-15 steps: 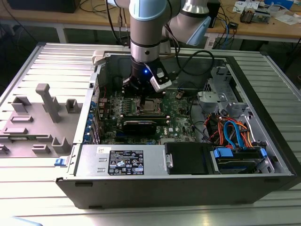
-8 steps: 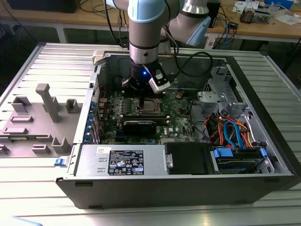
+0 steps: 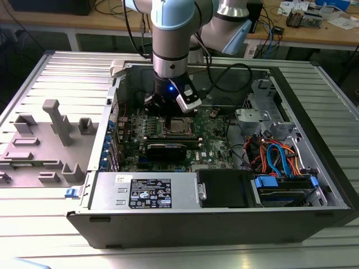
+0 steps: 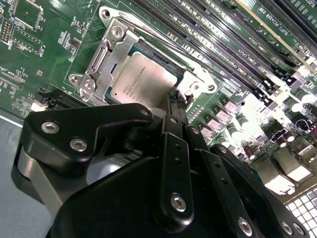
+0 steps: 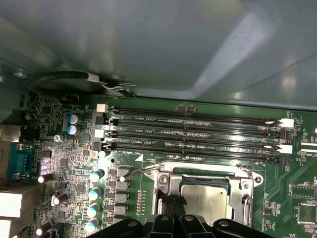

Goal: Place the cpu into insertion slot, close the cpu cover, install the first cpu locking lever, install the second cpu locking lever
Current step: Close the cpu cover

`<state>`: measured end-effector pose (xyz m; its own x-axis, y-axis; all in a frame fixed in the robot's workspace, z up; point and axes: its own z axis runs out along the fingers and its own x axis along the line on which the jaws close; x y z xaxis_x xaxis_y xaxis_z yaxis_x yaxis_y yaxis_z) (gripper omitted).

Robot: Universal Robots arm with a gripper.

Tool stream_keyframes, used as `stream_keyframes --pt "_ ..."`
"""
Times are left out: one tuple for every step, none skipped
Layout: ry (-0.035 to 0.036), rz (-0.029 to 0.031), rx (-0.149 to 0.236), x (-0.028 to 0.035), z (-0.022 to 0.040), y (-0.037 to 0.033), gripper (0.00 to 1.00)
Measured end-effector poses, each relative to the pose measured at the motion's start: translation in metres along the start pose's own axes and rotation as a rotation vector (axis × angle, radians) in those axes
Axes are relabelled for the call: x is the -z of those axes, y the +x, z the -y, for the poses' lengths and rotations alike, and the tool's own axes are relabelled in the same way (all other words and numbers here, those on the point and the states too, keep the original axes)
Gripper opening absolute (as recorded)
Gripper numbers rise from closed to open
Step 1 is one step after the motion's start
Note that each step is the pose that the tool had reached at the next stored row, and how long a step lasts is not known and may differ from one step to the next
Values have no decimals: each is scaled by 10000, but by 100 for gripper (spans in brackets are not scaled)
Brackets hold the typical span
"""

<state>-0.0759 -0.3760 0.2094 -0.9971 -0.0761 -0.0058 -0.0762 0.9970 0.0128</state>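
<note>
An open case (image 3: 168,193) sits mid-frame in the exterior view. At its centre, on the green board (image 3: 216,143), the cpu (image 4: 143,79) lies flat in the slot (image 5: 203,177), with the cover (image 4: 104,59) seemingly down over it. My gripper (image 4: 176,96) hangs at the slot's edge, pinched together, apparently empty. The cpu looks light, stiff and fragile; I would grip its side edges only.

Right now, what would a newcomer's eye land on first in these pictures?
The pale blue arm reaches down into the open case in the middle of the exterior view. In the second wrist view, the silver cpu gleams through the window of the metal cover, with the black gripper, jaws closed, right at its edge. Bright blue and orange cables stand out at the exterior view's right.
</note>
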Motion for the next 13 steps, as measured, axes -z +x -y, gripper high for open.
stream_keyframes --pt "-1 1 -1 -1 0 0 11" --pt "-1 1 -2 -1 -1 3 11" --pt "-2 5 -2 -2 -2 8 11" --pt "-2 8 0 -2 -2 15 11" --pt "-2 8 0 -1 -2 20 11" --pt "-1 9 0 -1 -2 23 11" --pt "-1 9 0 -2 -2 23 11" --pt "0 8 -3 -4 -1 23 11" --pt "1 8 -15 -7 -1 23 11" --pt "0 9 -25 -11 -2 23 11" --pt "0 9 -40 -17 -2 23 11" --pt "2 8 -40 -17 -1 23 11" --pt "2 8 -41 -17 -2 23 11"
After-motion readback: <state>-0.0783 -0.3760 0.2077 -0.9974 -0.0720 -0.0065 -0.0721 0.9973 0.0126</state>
